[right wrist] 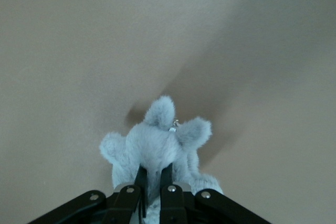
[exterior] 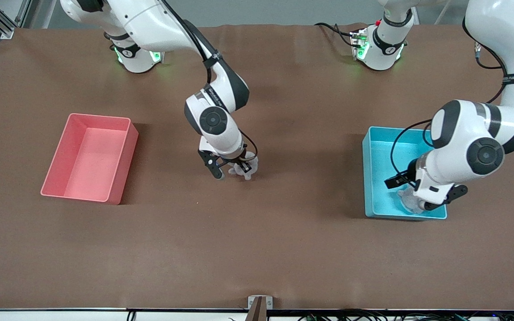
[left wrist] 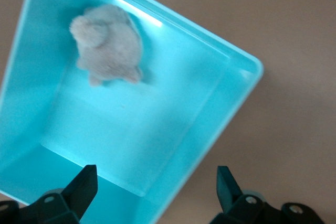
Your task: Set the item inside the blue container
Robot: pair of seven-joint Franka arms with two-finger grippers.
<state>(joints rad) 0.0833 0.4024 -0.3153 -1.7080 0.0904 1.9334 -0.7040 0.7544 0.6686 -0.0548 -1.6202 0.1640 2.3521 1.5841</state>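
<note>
Right hand (exterior: 234, 169) is clenched on a pale plush toy (exterior: 244, 168), at or barely off the desk (exterior: 283, 249) mid-span; the wrist view can't settle which. The blue container (exterior: 370, 178) sits toward the left arm's end, well apart from the toy, so the carry runs lengthwise along the desk toward that end. Left hand (left wrist: 155, 192) hangs over the container, fingers spread and holding nothing; a second plush (left wrist: 107, 44) already lies inside. The left hand likely comes over next to take the toy. Pink bin (exterior: 88, 157) is at the right arm's end.
</note>
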